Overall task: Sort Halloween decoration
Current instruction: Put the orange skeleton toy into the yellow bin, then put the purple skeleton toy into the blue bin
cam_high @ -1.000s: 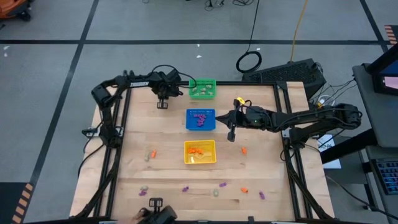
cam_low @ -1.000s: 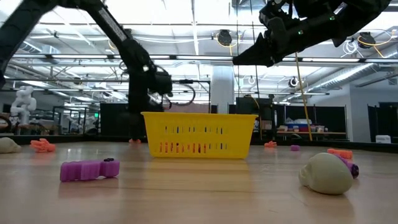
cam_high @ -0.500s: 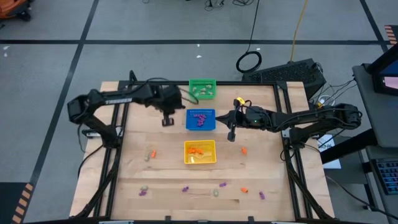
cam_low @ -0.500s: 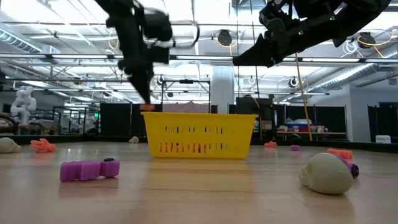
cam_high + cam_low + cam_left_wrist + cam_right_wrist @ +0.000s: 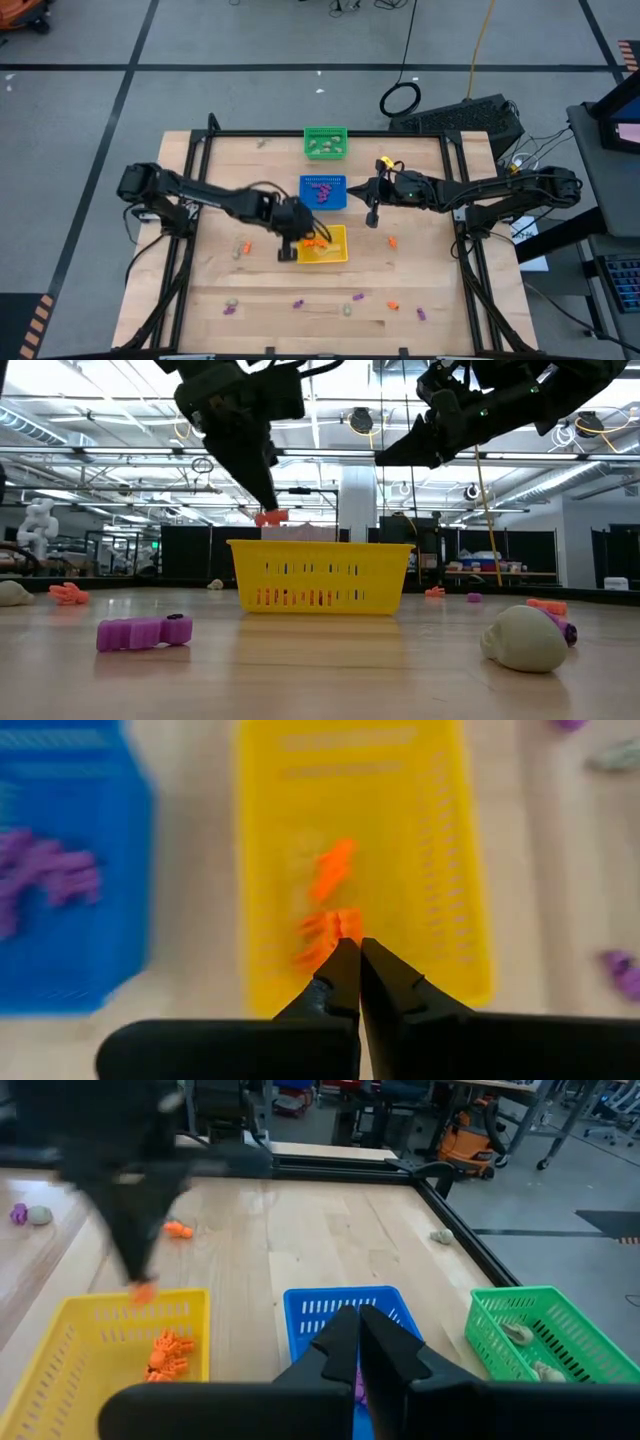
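So I've got the left gripper (image 5: 270, 515) hanging right over the yellow slatted plastic basket (image 5: 322, 244), fingers pinched tight on a tiny orange trinket (image 5: 270, 517). I'm holding it there, just above the rim, because the orange pieces go in yellow: there's already a little orange heap (image 5: 327, 915) in the bottom, so my guess is the next move is simply to let go and drop it in.

The right gripper (image 5: 372, 219) is parked in the air beside the blue square basket (image 5: 322, 192), fingers closed on nothing, just waiting its turn. Blue has the purple bits in it, and the green square basket (image 5: 325, 142) at the far edge has the pale beige-green ones.

Plenty left to sort, I'd say. Scattered on the light wooden tabletop (image 5: 420, 265) I can see a purple trinket (image 5: 144, 632) and a pale skull-looking one (image 5: 524, 637) close to the low camera, plus more orange, purple and pale pieces along the near edge.

The table has a black metal frame round it and sits on a grey floor marked with dark tape lines, a coiled cable lying beyond it. Past the table it's a big workshop: ceiling lights, trusses, dark benches.
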Tool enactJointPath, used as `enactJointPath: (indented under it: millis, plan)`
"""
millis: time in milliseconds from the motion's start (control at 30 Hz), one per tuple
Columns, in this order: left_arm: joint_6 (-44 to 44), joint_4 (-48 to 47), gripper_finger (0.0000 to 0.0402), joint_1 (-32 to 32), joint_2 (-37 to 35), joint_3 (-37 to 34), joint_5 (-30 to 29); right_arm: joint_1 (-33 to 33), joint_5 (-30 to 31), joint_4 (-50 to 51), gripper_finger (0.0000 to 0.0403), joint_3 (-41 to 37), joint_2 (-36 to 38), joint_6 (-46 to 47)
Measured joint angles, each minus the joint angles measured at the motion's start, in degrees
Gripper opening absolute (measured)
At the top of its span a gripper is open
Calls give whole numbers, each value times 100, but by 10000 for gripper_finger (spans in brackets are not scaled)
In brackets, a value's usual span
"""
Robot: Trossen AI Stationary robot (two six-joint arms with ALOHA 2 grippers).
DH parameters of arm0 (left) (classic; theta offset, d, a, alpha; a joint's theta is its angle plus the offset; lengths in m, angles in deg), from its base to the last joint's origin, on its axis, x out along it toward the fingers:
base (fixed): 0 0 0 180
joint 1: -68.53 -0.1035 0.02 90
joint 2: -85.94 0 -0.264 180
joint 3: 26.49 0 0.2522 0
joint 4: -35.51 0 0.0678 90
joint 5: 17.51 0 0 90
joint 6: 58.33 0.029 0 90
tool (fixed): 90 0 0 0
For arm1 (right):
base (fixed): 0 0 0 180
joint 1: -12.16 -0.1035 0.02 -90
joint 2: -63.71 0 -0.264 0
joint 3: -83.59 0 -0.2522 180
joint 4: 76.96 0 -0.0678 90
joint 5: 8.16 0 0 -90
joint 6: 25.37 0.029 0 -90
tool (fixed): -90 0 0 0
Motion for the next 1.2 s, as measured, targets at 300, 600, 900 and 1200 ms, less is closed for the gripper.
enactJointPath:
  millis: [300, 600, 900, 1200]
  plan:
    - [-245, 1082, 0, 336, 896, 0, 127, 0, -9, 48, 0, 0, -2, 11]
    - [-214, 1320, 12, 240, 1153, 7, 96, 0, -11, 261, 0, 0, -2, 129]
    - [-208, 465, 98, 216, 688, 11, -527, 0, -12, 458, 0, 2, 0, 480]
    - [-311, 992, 63, 349, -461, -748, -1331, 4, 739, 1812, 9, 6, -2, 1047]
